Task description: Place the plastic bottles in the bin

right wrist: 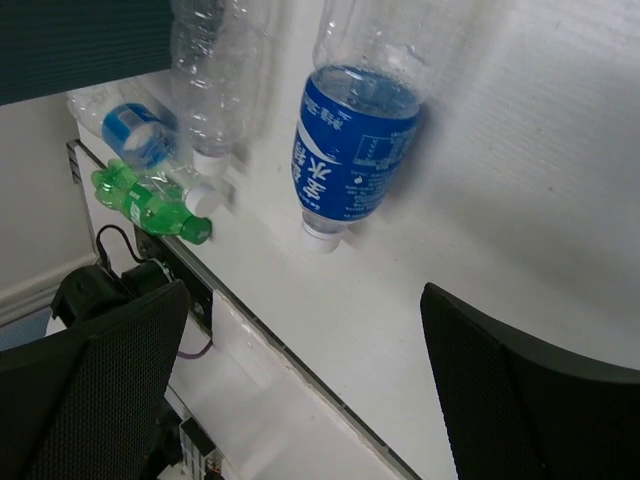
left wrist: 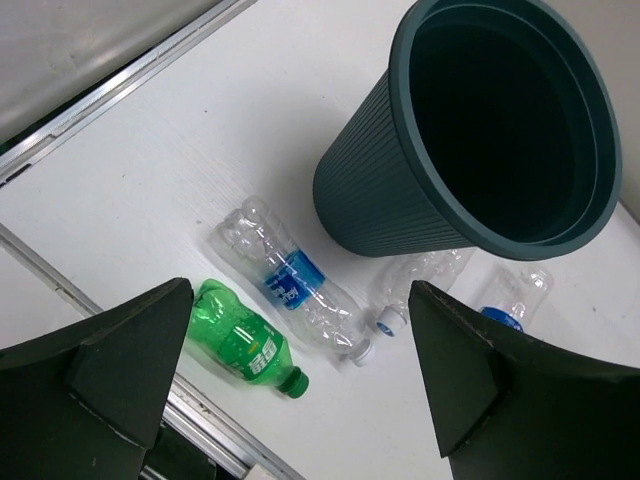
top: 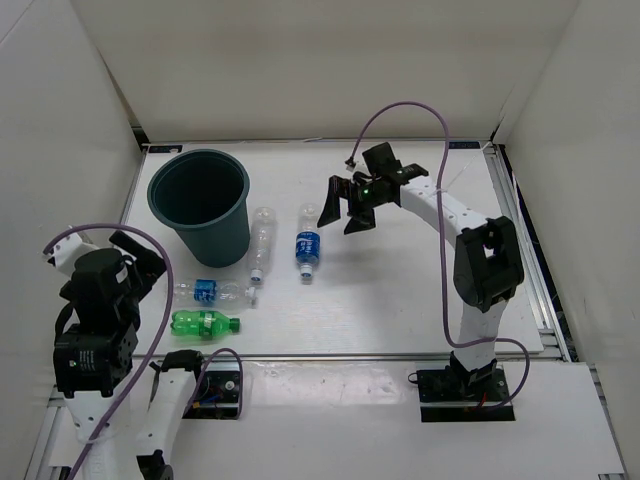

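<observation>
The white table (top: 400,300) takes up most of the top view, and everything stands or lies on its left half. The dark teal bin (top: 210,235) stands upright near the far left corner with its mouth open upward. No bottle shows inside it in either the top view or the left wrist view.

The right hand (top: 342,218) hangs above the middle of the table. Its jaws are spread wide with nothing between them, and it points down towards the bottles. The left hand (top: 140,255) is raised at the near left, beside the table's edge. It is also wide open and empty, and it faces the bin and the bottles in front of it.

All four bottles lie on their sides on the table, outside the bin. The unlabelled clear bottle (top: 261,240) lies just beside the bin's right wall, cap towards the near edge. The upright-running blue-label bottle (top: 307,246) lies near it on the right, roughly parallel, with its cap also towards the near edge. The crosswise blue-label bottle (top: 207,291) lies just in front of the bin's base, cap to the right. The green bottle (top: 205,323) lies just nearer the table's front edge, parallel to that one, with its green cap to the right.
</observation>
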Controlling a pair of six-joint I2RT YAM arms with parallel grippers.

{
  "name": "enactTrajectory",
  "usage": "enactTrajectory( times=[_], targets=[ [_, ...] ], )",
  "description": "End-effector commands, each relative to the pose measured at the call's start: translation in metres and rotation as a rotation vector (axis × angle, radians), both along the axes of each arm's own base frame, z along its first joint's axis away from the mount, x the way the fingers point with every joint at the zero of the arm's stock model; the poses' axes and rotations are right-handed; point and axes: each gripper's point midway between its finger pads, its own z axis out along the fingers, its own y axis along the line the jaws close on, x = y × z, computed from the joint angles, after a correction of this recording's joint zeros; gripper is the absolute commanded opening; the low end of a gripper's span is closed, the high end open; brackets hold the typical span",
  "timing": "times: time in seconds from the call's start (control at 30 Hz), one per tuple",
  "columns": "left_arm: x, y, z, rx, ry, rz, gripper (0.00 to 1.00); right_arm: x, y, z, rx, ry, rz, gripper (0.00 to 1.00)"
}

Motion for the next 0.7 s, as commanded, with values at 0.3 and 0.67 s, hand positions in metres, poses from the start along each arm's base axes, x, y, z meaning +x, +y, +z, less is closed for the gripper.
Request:
enactTrajectory(
  times=[0.3,0.67],
  targets=[
    [-0.023,-0.005,-0.005,0.003,0.04,-0.035,1.0,0.039,0.013,-0.027,-0.031,-0.03,-0.013,1.0],
    [-0.025,-0.006,-0.01,0.032,0.1,-0.076,1.0,0.045,0.057,-0.082,-0.059,0.034,0.04,1.0]
  ],
)
